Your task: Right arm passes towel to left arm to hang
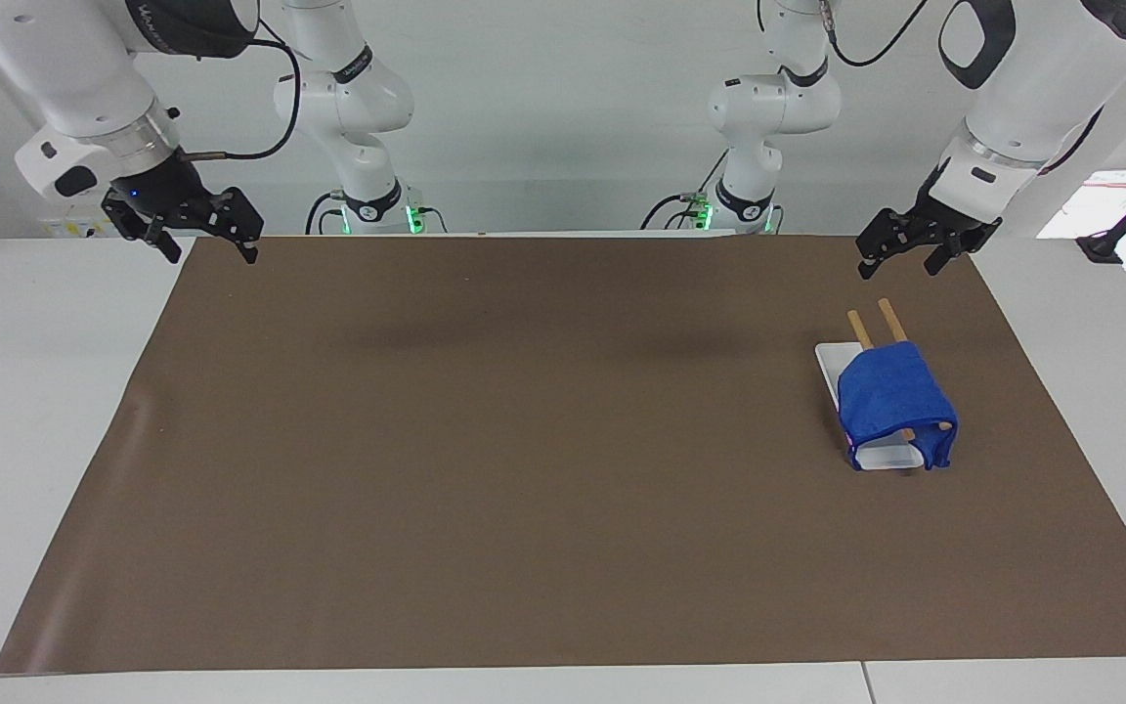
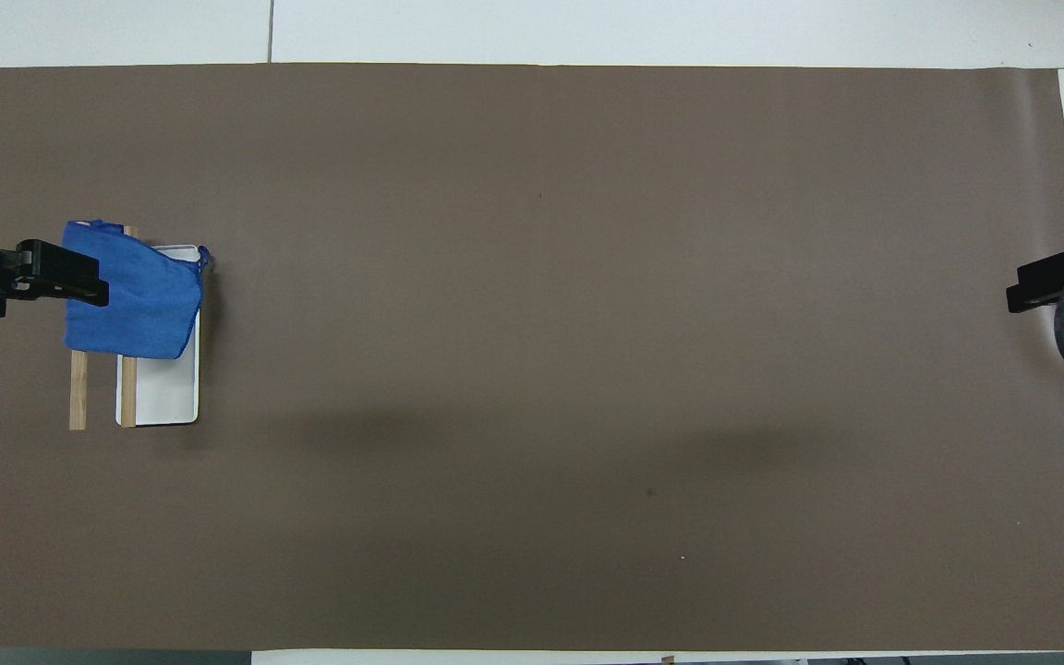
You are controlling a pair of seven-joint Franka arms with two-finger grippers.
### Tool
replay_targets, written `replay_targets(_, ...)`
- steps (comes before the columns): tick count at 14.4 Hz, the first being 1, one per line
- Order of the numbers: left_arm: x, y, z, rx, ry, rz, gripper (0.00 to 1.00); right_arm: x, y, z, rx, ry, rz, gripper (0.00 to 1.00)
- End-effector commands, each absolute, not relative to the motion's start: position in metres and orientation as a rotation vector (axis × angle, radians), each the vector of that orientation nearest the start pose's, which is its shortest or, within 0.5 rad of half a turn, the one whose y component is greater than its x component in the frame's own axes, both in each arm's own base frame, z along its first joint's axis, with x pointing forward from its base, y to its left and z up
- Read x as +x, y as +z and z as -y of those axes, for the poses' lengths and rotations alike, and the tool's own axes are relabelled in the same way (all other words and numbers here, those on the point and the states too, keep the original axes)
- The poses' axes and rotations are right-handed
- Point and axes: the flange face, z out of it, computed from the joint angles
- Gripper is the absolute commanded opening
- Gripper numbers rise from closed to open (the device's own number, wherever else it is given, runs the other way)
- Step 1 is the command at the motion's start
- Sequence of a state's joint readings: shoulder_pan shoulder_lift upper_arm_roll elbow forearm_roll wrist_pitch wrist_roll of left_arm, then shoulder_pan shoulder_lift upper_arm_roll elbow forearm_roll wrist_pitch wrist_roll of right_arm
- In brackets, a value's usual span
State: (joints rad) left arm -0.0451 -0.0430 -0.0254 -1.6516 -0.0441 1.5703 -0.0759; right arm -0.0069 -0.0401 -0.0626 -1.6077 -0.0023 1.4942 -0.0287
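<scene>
Above the rack (image 1: 871, 391) end, left gripper (image 1: 900, 252) spread (empty), clear of towel (image 1: 893, 394)

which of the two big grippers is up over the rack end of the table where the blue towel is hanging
The left gripper, raised above the rack's robot-side end, empty, with the towel draped over the rack's wooden bars. The right gripper waits at the right arm's end.

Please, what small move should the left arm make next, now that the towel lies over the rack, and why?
Probably it should finish pulling back to a waiting pose. The towel is draped over the rack's wooden bars, and the left gripper is open, holds nothing and hangs above the mat apart from the rack. The right gripper waits open.
</scene>
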Motion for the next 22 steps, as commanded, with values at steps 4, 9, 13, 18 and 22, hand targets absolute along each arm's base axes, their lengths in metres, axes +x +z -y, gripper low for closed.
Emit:
replay_targets(4, 0.532, 0.624, 0.029, -3.153, 0.054, -0.015, 1.0, 0.527, 0.623, 0.038, -3.113, 0.112, -0.027, 1.0)
replay_targets(9, 0.529, 0.621, 0.026, -3.141, 0.084, -0.036, 1.0, 0.527, 0.623, 0.038, -3.113, 0.112, -0.03, 1.0)
replay_targets(13, 0.528, 0.621, 0.028, -3.127, 0.078, -0.045, 1.0, 0.527, 0.623, 0.038, -3.113, 0.112, -0.03, 1.0)
replay_targets(18, 0.529, 0.621, 0.03, -3.126, 0.071, -0.048, 1.0, 0.527, 0.622, 0.038, -3.113, 0.117, -0.027, 1.0)
replay_targets(22, 0.529, 0.622, 0.03, -3.126, 0.064, -0.048, 1.0, 0.527, 0.622, 0.038, -3.113, 0.117, -0.027, 1.0)
